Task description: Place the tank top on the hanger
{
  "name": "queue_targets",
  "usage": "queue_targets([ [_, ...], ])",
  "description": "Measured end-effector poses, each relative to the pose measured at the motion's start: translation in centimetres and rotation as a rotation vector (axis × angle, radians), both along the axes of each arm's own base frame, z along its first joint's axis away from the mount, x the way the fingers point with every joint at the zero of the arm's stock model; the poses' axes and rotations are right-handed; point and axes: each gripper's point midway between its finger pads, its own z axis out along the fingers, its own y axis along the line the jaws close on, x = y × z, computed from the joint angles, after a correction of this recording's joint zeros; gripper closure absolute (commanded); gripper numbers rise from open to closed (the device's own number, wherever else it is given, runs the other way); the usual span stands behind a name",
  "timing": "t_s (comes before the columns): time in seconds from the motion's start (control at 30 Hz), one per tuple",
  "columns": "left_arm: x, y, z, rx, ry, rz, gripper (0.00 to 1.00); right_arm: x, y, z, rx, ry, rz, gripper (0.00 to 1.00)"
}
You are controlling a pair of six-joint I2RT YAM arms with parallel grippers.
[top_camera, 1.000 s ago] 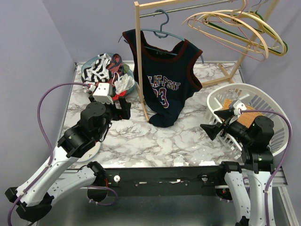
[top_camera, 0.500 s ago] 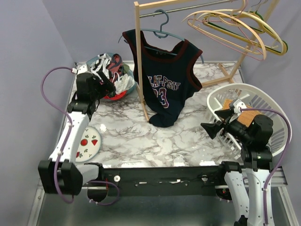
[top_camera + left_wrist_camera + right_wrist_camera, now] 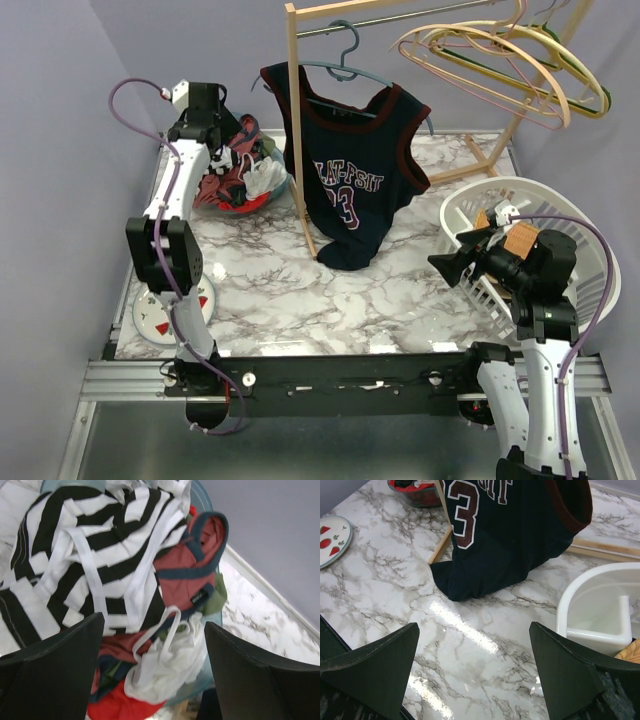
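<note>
Bare marble table (image 3: 400, 300) lay open between the arms. The tank top (image 3: 350, 180) hung on the hanger (image 3: 345, 66) (hem apparently brushing marble). Left gripper (image 3: 155, 675) gaped empty over the clothes pile (image 3: 100, 570); right gripper (image 3: 475, 670) gaped empty too.

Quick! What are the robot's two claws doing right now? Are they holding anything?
Left gripper: open, holding nothing, above the clothes pile.
Right gripper: open, holding nothing, above the marble table.

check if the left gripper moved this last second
Yes: the left gripper moved back and left, from in front of the clothes pile to above it.
</note>
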Motion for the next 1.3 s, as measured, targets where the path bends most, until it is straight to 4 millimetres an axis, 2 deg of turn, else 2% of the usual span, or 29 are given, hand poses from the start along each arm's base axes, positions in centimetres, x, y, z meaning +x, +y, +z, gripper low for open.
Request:
queue_targets([
  [0.07,1.6,0.8,-0.4,0.027,0.023,0.043,0.17,0.2,-0.2,-0.2,0.003,0.010,-0.008,0.01],
  [0.2,3.0,2.0,-3.3,0.085,0.110,0.091,0.20,0.6,-0.5,-0.4,0.007,0.025,-0.019,0.01],
  [0.4,3.8,3.0,-6.3,0.156,0.186,0.108,0.28,1.0,-0.7,-0.8,0.013,0.051,-0.022,0.01],
  [0.5,4.0,3.5,-7.0,0.190,0.204,0.107,0.32,1.0,-0.8,-0.9,0.014,0.055,-0.025,0.01],
  [0.53,4.1,3.6,-7.3,0.202,0.210,0.105,0.39,1.0,-0.8,-0.9,0.014,0.055,-0.026,0.01],
  [0.6,4.4,3.8,-7.7,0.215,0.216,0.104,0.47,1.1,-0.8,-0.9,0.014,0.055,-0.026,0.01],
  [0.63,4.5,3.9,-8.2,0.225,0.227,0.103,0.57,1.0,-0.8,-0.8,0.014,0.055,-0.026,0.01],
  [0.7,4.5,4.0,-8.9,0.235,0.243,0.099,0.69,1.0,-0.8,-0.8,0.014,0.054,-0.026,0.01],
  [0.73,4.5,4.1,-9.2,0.242,0.250,0.094,0.79,1.0,-0.8,-0.6,0.014,0.051,-0.026,0.01],
  [0.83,4.5,4.4,-9.3,0.248,0.253,0.092,0.93,1.1,-0.8,-0.4,0.013,0.044,-0.025,0.01],
  [0.97,4.9,4.6,-9.0,0.252,0.234,0.095,1.00,1.0,-0.8,-0.3,0.013,0.043,-0.024,0.01],
  [1.03,4.8,4.6,-8.4,0.253,0.222,0.094,1.00,1.0,-0.8,-0.3,0.013,0.046,-0.024,0.01],
  [1.13,4.7,4.6,-5.6,0.249,0.164,0.099,1.00,1.0,-0.8,-0.4,0.014,0.050,-0.024,0.01],
  [1.3,3.7,4.4,3.9,0.225,-0.040,0.115,1.00,0.9,-0.9,-0.5,0.015,0.055,-0.029,0.01],
])
